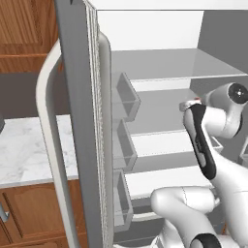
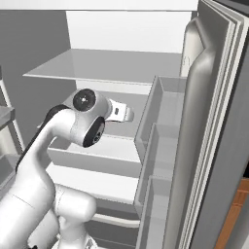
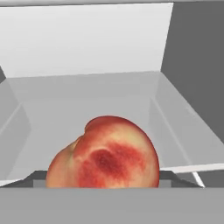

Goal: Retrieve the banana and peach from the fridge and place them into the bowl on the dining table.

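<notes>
The fridge point(image 1: 77, 121) stands open, and my arm reaches onto a middle white shelf point(image 2: 97, 146) inside it. The peach point(image 3: 105, 155), red-orange and round, sits low in the hand view between the two dark fingertips point(image 3: 38, 177) of my gripper point(image 3: 103, 178), which touch it on both sides. My gripper is shut on the peach. From the left base view a small red edge of the peach point(image 1: 196, 100) shows at the gripper point(image 1: 188, 105). The right base view has the gripper point(image 2: 124, 113) pointing into the fridge. The banana, the bowl and the dining table are out of view.
Grey door bins point(image 1: 127, 99) line the open left door, and more bins point(image 2: 160, 126) line the right door point(image 2: 214, 121). A marble counter point(image 1: 29, 150) over wooden cabinets point(image 1: 34, 213) lies left of the fridge. White shelves sit above and below the gripper.
</notes>
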